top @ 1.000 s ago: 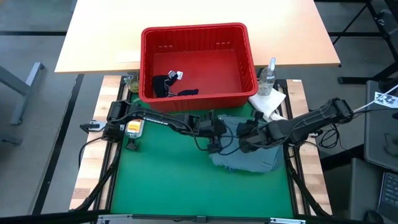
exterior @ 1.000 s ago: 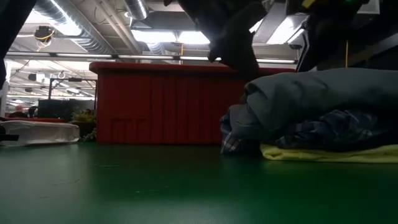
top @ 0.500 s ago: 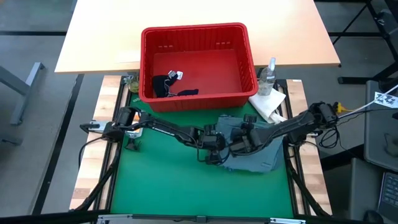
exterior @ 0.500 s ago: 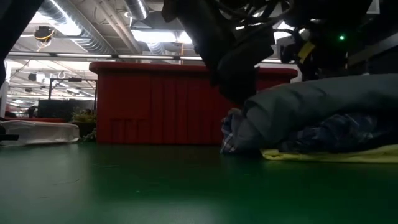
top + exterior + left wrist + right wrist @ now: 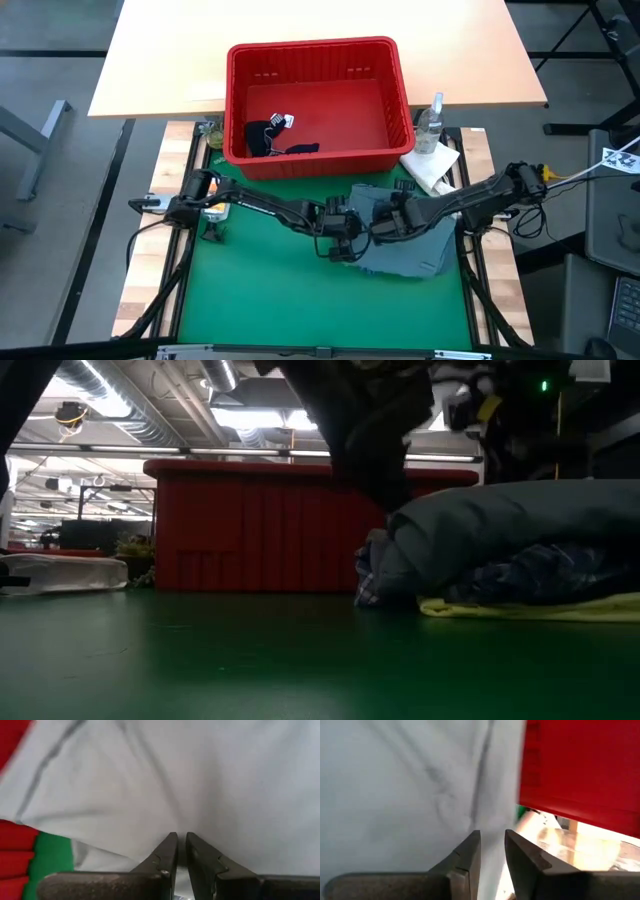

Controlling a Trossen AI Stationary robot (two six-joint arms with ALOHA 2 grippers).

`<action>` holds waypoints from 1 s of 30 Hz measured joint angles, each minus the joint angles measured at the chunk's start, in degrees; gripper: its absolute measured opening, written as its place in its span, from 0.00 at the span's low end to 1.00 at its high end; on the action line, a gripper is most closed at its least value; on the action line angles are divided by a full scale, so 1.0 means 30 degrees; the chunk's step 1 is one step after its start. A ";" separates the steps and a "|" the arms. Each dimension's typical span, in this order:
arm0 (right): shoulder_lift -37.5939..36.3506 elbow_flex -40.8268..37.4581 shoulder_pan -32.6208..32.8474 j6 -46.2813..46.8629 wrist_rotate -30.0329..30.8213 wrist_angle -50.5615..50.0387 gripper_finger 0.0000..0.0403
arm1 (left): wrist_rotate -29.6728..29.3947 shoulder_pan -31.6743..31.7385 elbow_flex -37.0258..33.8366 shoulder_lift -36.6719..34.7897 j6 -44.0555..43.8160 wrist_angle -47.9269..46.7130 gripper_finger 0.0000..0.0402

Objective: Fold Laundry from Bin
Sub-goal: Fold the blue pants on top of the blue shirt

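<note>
no text, label, brand, number or sign can be read in any view. a small white tag with dark marks (image 5: 288, 121) lies on the dark garment inside the rectangular red plastic basket (image 5: 318, 52), but its marks are too small to make out. a white card with dark marks (image 5: 622, 157) shows at the right edge of the high view, also unreadable. the clear plastic spray bottle (image 5: 431, 126) beside the basket shows no legible label.
</note>
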 joint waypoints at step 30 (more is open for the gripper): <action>-0.6026 -0.6986 0.6994 1.4748 -0.1714 -0.4032 0.22 | 0.1313 0.3289 -0.0006 0.0539 0.1370 0.5239 0.09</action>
